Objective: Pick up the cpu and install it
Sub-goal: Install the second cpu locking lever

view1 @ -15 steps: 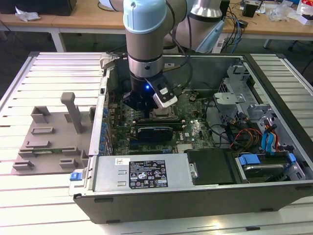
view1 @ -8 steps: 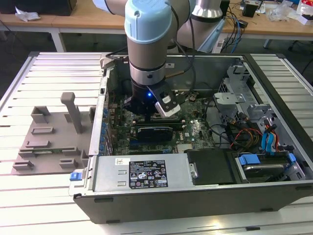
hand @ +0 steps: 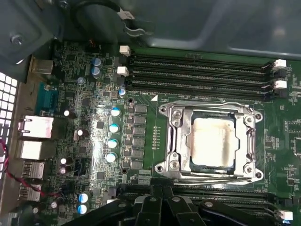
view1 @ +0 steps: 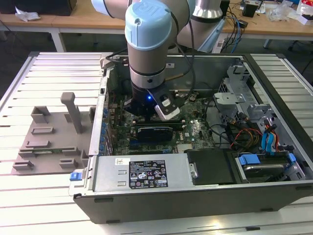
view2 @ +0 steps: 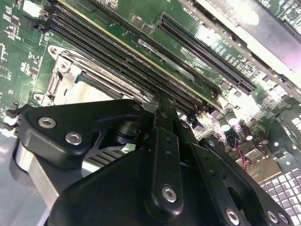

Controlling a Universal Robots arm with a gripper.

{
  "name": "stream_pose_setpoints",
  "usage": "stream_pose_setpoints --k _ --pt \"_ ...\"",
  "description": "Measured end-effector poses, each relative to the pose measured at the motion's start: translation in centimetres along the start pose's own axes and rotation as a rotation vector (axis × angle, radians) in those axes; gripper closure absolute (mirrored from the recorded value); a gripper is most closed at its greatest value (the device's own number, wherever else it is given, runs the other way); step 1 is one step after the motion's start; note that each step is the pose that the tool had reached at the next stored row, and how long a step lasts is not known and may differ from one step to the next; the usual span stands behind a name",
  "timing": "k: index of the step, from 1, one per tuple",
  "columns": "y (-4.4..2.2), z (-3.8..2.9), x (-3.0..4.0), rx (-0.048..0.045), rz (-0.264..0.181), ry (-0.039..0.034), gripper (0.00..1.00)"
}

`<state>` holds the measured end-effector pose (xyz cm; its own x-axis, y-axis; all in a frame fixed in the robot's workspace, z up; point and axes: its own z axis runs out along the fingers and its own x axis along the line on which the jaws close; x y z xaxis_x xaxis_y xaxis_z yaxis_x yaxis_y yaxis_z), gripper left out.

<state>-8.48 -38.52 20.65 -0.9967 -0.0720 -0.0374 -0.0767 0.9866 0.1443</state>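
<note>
The cpu (hand: 214, 141), a flat square with a pale smeared top, lies seated inside the motherboard socket, whose silver metal frame (hand: 173, 136) surrounds it. My gripper (hand: 159, 200) hangs a little off that socket, over the memory slots on its near side, with its black fingers (hand: 151, 202) drawn together and nothing between them. In the second wrist view the gripper (view2: 162, 110) and its black linkages cover most of the board, and a corner of the socket frame (view2: 63, 77) shows beyond them. In the exterior view the gripper (view1: 146, 117) is lowered into the open computer case.
Long memory slots (hand: 197, 70) run beside the socket, and expansion slots (view2: 207, 52) cross the board. Case walls (view1: 105, 112) enclose the board. A drive cage with loose cables (view1: 254, 132) and a labelled metal box (view1: 146, 174) sit nearby. A grey fixture (view1: 49, 137) rests outside the case.
</note>
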Motion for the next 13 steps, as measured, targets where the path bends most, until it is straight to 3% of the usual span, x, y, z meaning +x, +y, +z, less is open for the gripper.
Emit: stream_pose_setpoints --k 6,9,12,13 --pt "1.02 0.55 0.41 -0.0001 -0.006 0.0011 0.89" --pt "1.11 0.91 0.42 -0.0005 -0.011 0.0018 0.89" --pt "1.26 -0.1 0.45 0.0059 -0.012 -0.0012 0.89" --pt "1.35 -0.12 0.32 0.0146 -0.012 -0.0001 0.89"
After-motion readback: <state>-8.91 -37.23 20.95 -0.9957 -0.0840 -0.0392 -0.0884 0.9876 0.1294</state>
